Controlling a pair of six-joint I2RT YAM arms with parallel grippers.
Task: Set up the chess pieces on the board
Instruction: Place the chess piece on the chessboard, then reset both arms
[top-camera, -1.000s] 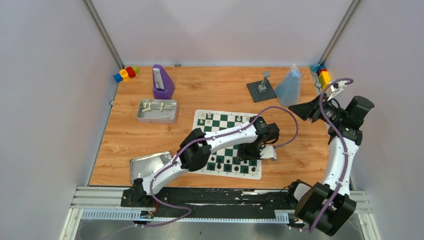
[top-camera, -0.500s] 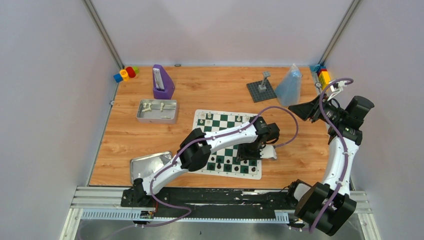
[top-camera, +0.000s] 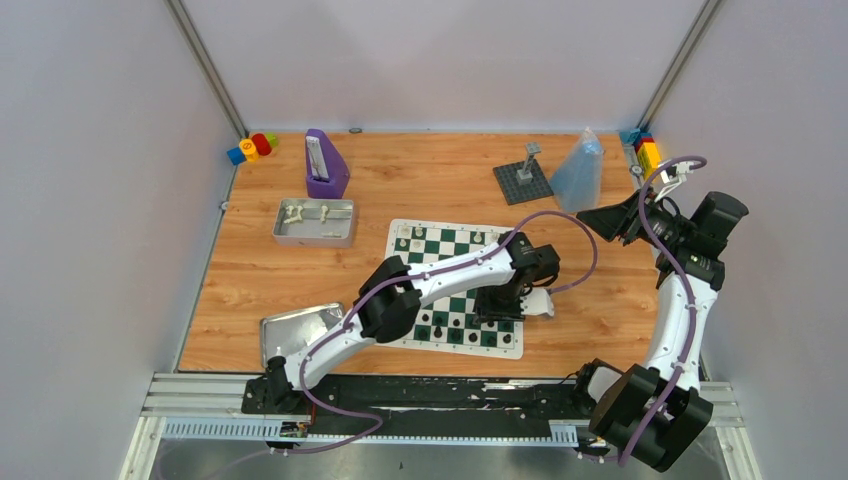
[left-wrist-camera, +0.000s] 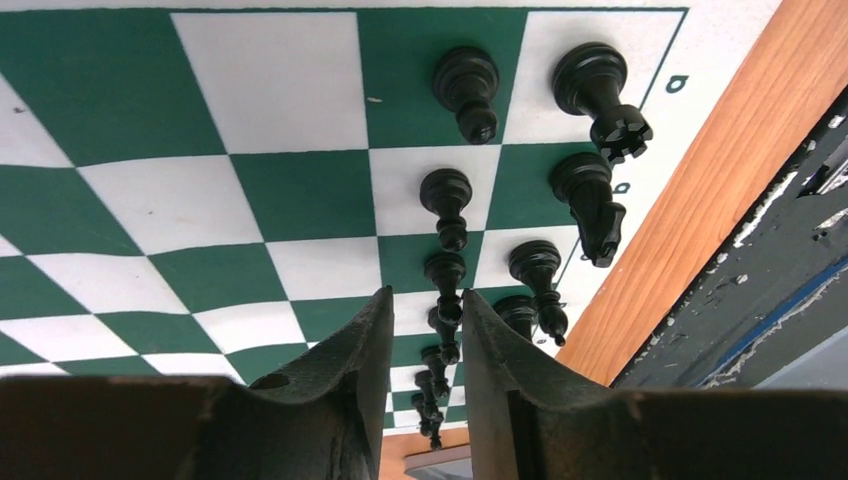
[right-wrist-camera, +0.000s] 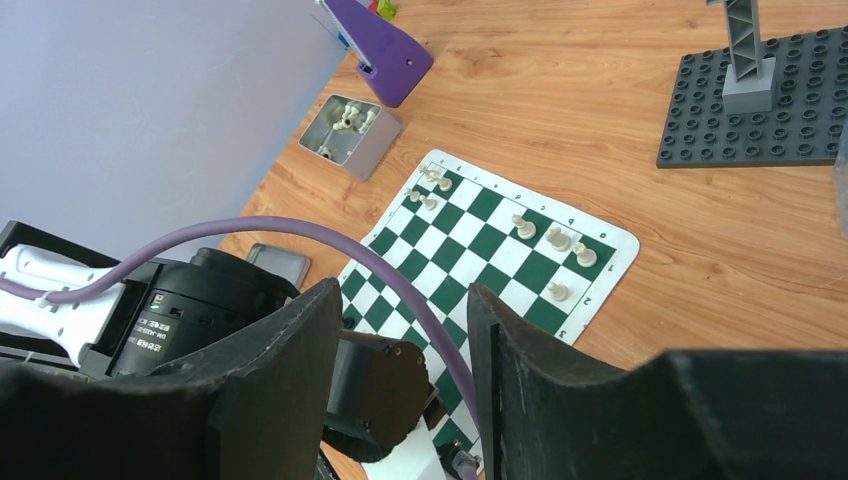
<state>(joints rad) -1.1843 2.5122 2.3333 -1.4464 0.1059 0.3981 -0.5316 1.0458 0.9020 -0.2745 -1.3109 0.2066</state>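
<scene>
The green and white board lies mid-table. My left gripper hangs low over its near right corner. In the left wrist view the left gripper is open, and a black pawn stands in line with the gap, touching neither finger. More black pawns run in a row beside a rook, a knight and a bishop. A few white pieces stand along the board's far edge. My right gripper is raised at the right, open and empty.
A metal tin holding white pieces sits left of the board, with its lid near the front left. A purple holder, a dark grey baseplate with a post, a blue bag and coloured blocks line the back.
The left gripper's jaws have opened wider over the board's near right corner. Neither arm has visibly shifted.
</scene>
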